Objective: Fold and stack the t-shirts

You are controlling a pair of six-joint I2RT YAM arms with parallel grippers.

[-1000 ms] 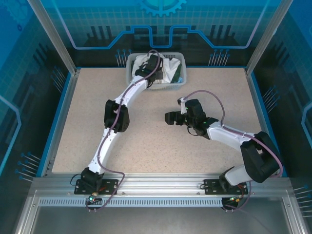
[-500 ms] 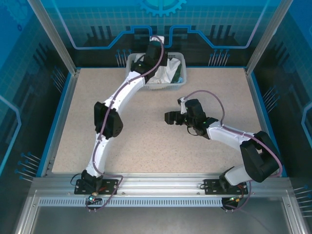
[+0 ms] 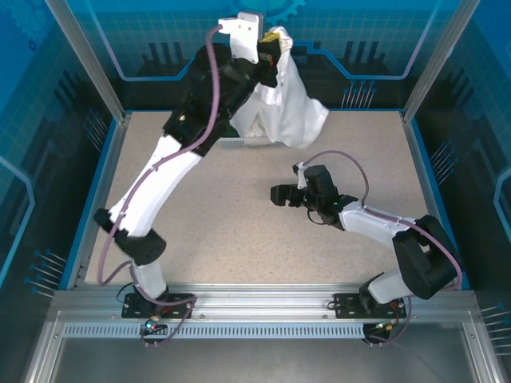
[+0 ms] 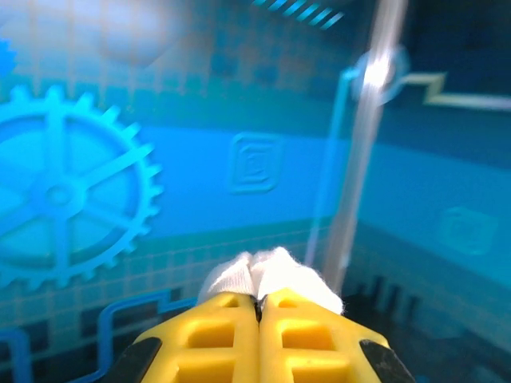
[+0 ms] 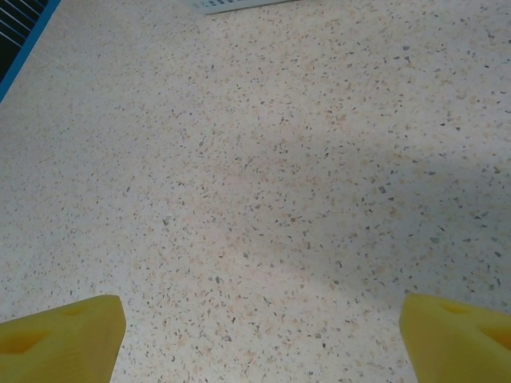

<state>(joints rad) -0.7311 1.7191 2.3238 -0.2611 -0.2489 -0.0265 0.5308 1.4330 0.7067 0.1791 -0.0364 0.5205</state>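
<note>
Two arms share a speckled table [image 3: 239,239]: the left arm [image 3: 160,191] reaches high toward the blue back wall [image 3: 351,40], while the right arm [image 3: 375,227] lies low over the tabletop. Below the left gripper [image 3: 276,37] hangs the white t-shirt [image 3: 287,112], a bunched drape of cloth held clear of the table. Its lower folds fall over a white lattice basket [image 3: 231,144], whose near rim peeks out beneath them. Seen from the left wrist, that gripper's yellow fingers [image 4: 215,327] are pressed together, with a tuft of the white cloth pinched at their tips and spilling just beyond them. The right gripper [image 3: 279,194] hovers just above the table, well apart from the shirt, which hangs ahead of it and higher. Its yellow fingers [image 5: 56,327] are spread wide, with only bare table between them and the basket's edge far ahead.
</note>
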